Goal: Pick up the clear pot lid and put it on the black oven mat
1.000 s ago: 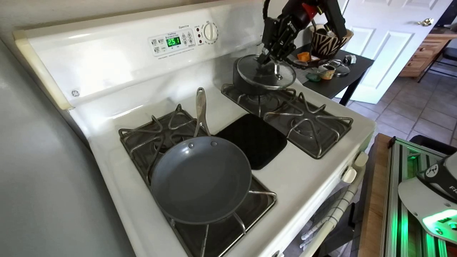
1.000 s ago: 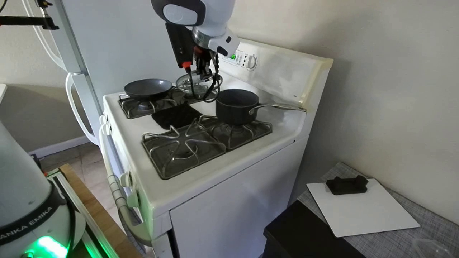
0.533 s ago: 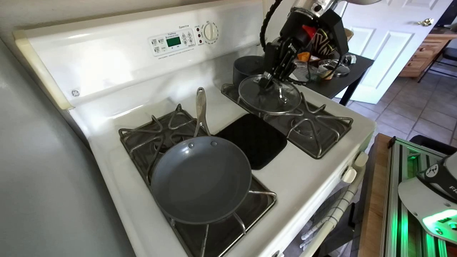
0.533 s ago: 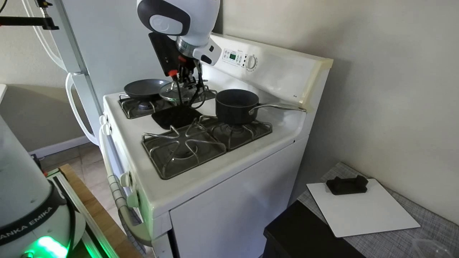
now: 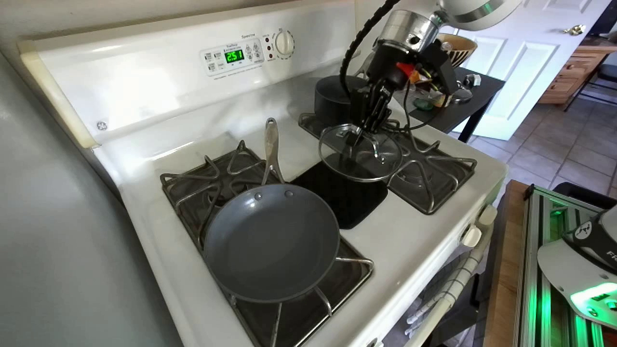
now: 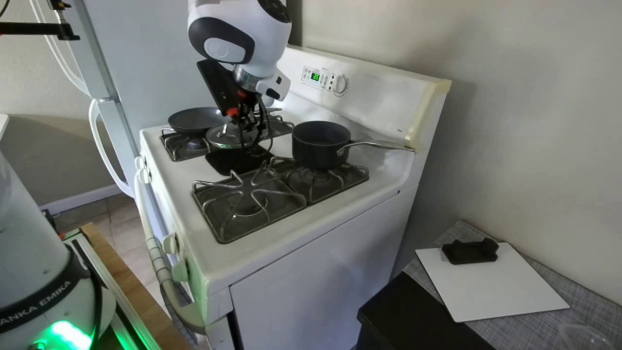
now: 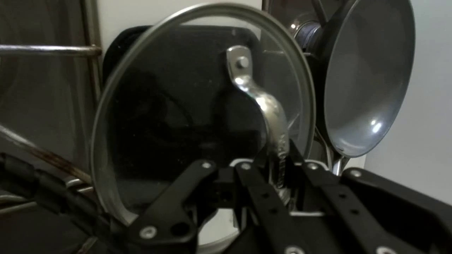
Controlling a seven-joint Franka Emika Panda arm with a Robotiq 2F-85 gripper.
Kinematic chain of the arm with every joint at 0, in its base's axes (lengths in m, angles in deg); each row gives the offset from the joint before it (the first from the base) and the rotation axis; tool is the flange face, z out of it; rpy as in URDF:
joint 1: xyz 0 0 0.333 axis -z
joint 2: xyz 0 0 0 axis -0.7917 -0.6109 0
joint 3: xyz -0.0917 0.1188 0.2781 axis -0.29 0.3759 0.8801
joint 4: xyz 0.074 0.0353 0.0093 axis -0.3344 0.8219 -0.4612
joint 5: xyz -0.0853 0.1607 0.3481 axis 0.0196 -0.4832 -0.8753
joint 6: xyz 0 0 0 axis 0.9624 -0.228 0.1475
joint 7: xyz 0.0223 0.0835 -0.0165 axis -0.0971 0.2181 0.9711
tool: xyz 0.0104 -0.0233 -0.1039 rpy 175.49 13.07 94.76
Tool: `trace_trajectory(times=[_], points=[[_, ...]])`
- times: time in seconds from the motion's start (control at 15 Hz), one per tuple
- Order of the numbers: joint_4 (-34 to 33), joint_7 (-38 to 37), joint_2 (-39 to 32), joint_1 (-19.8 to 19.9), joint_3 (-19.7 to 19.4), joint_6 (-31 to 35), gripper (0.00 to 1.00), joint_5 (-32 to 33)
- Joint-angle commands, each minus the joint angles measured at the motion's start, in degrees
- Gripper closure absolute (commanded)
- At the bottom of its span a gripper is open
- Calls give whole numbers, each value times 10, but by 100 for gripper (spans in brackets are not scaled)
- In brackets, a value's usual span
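That Robotiq gripper (image 7: pixel 278 155) clenches the clear pot lid (image 7: pixel 197 98) by its arched metal handle (image 7: pixel 270 107) — plain in the wrist view. In an exterior view, I see the lid hang over the black oven mat (image 5: pixel 344 205), near the frying pan (image 5: pixel 272 246). In an exterior view, a saucepan (image 6: pixel 316 148) sits on a rear burner (image 6: pixel 328 185).

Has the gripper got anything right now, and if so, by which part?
The gripper holds the clear pot lid by its curved metal handle, seen in the wrist view.
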Motion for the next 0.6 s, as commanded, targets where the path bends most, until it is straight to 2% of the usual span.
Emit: trace_trajectory(times=[0.0,0.53], points=[[-25,14,-40,-5,8,12,100,-1],[-80,16,-118,-7,33,29,100,-5]])
